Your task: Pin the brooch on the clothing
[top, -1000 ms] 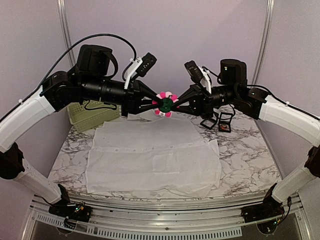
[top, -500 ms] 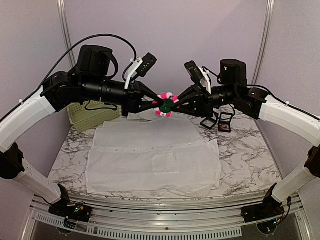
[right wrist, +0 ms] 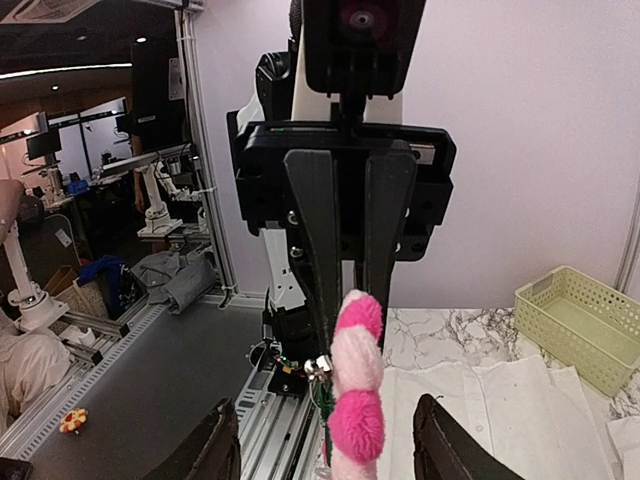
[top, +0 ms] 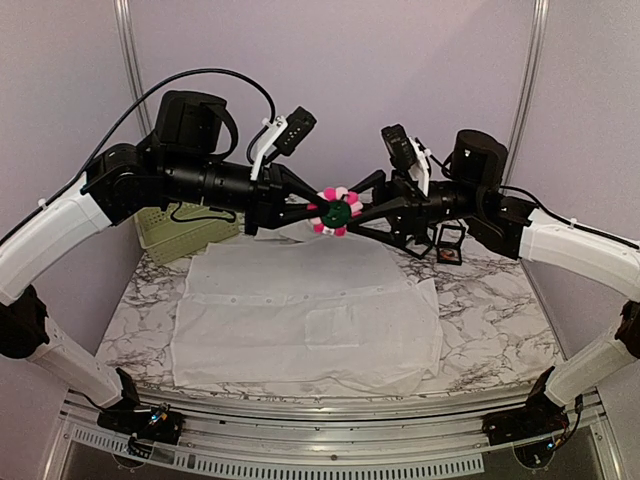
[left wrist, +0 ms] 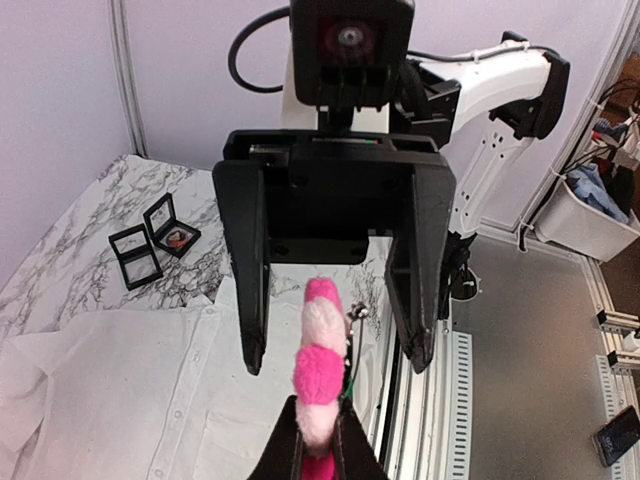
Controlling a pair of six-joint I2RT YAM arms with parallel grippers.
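Brooch [top: 333, 211] held mid-air, well above the white shirt [top: 300, 310].
Fluffy pink/white petals, green centre; the small metal bit behind is possibly the pin. Left gripper [top: 317, 210] is clamped on it, right gripper [top: 353, 212] has jaws spread.

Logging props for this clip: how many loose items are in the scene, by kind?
Brooch: 1
White shirt: 1
Green basket: 1
Small black display boxes: 2
Total: 5
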